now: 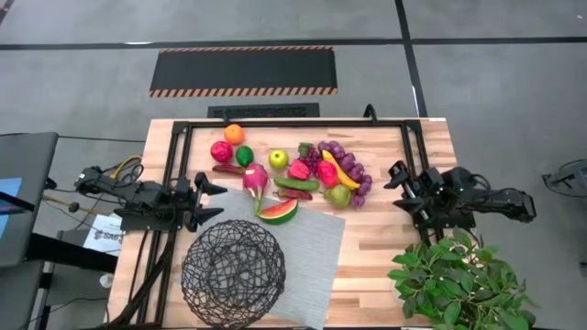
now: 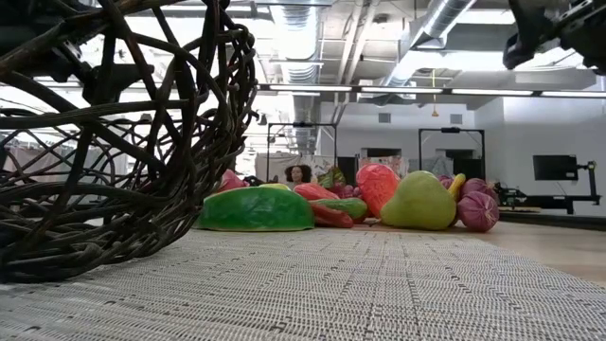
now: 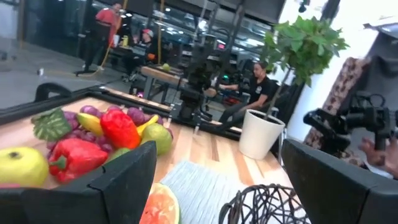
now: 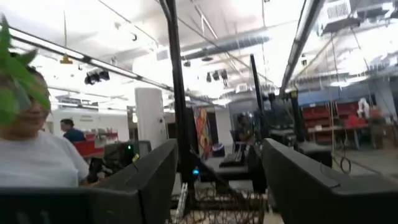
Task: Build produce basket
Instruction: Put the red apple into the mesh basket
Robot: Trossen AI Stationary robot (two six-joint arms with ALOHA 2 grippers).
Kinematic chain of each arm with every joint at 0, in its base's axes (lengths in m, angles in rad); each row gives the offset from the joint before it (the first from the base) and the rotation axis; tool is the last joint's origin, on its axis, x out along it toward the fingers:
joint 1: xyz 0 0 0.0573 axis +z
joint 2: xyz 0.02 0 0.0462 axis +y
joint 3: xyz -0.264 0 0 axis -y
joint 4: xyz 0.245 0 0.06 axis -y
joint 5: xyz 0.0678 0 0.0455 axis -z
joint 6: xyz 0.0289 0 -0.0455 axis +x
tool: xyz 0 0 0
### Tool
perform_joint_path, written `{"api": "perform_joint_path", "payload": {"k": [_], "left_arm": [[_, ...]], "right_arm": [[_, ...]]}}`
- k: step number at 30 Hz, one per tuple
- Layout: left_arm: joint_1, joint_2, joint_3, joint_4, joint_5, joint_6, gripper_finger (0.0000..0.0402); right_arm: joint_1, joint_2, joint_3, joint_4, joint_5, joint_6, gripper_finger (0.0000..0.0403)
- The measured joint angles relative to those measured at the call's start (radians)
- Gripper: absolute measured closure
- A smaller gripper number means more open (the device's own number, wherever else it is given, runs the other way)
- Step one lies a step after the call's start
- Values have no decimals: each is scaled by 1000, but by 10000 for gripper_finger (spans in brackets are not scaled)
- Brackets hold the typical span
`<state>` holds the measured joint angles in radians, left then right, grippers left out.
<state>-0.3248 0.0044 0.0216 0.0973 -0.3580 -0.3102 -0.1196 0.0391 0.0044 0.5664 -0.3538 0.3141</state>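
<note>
Basket (image 1: 233,273) upright, mouth up, on mat (image 1: 316,246); both grippers' fingers wide, empty.

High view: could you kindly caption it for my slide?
Empty basket on grey mat, produce clustered behind, left gripper and right gripper waiting open.

Even overhead light is falling on the table (image 1: 385,247), casting only soft shadows. Ceiling lights (image 4: 205,59) are glaring white in the right wrist view, and the basket (image 2: 114,133) is just showing at the bottom edge.

Bare mat (image 1: 316,243) separates basket (image 1: 233,270) from crowded produce (image 1: 293,170); plant (image 1: 459,280) blocks one corner.
</note>
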Motion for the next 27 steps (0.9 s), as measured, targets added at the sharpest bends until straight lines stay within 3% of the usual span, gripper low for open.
{"api": "perform_joint_path", "payload": {"k": [8,14,20,24,27], "left_arm": [[0,0,0,40,-132,-50,70],[0,0,-1,-2,-197,-51,70],[0,0,0,60,-251,-42,70],[15,8,78,12,-261,-36,70],[41,46,203,-149,-330,-37,70]], "right_arm": [[0,0,0,9,6,0,148],[0,0,0,3,108,2,148],[0,0,0,-29,241,3,148],[0,0,0,-57,312,3,148],[0,0,0,-90,358,3,148]]}}
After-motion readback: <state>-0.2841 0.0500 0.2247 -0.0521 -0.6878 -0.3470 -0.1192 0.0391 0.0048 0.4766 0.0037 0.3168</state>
